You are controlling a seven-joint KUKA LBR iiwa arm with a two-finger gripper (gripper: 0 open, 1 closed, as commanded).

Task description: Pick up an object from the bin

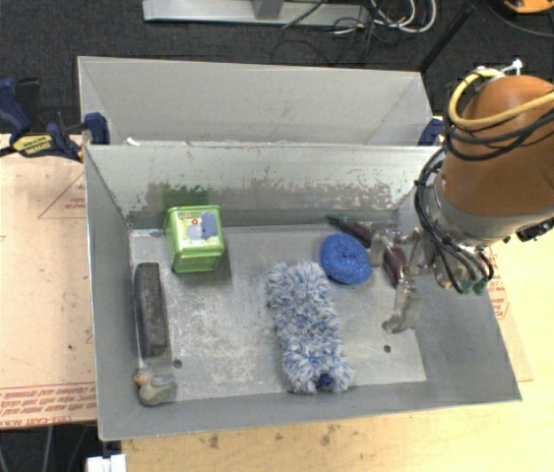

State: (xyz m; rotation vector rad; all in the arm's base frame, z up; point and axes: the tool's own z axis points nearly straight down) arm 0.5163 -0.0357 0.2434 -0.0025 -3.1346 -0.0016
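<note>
The pincer (400, 308) is released. Hangs low over a dark red, green-ended object in the grey bin (257, 180). Just to its left: blue round scrubber (344, 260), next-nearest candidate. Farther left, fuzzy blue-white duster (304, 327), lying flat. Spread apart, probably for gripping singly.
</note>
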